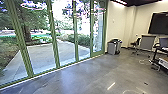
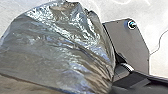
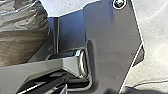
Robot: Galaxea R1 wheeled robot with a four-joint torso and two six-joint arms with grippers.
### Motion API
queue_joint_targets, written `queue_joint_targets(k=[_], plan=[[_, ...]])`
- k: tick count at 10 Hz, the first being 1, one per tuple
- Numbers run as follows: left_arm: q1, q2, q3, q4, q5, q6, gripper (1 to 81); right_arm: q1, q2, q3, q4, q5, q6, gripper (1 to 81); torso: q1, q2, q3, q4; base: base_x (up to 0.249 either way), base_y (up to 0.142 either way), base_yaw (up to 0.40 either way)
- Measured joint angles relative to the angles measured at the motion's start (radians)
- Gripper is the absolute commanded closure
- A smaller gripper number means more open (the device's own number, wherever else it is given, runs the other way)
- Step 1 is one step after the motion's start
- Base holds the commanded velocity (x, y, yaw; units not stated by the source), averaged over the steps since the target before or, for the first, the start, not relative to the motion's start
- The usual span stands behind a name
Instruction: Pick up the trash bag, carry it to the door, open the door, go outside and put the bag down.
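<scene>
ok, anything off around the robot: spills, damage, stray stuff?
Minor: in the head view, a thin pale loop, likely a loose cable, lies on the floor toward the right. Nearer, there's a small dark object, too small to identify. Trash bag looks intact where visible.

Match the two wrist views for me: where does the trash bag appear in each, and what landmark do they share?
Left wrist view: the trash bag looms large, its shiny folds gathering beside the dark plate.
Right wrist view: part of the bag, brownish and crinkled, past the robot's pale bar.
Shared landmark: that dark plate, the robot's own, with a round corner fitting.
</scene>
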Motion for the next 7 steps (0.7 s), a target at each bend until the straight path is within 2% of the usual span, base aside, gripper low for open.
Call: queue_joint_targets(k=[2,7], plan=[[0.0,0.0,0.0,0.0,0.0,0.0,81.1,0.0,0.0,0.0,0.0,0.0,0.0,1.0,0.0,0.0,0.0,0.0,0.137,0.0,0.0],[-0.006,-0.006,-0.001,0.0,-0.003,0.0,81.1,0.011,0.002,-0.001,0.0,0.0,0.0,1.0,0.001,0.0,0.0,0.0,0.146,-0.075,0.0]])
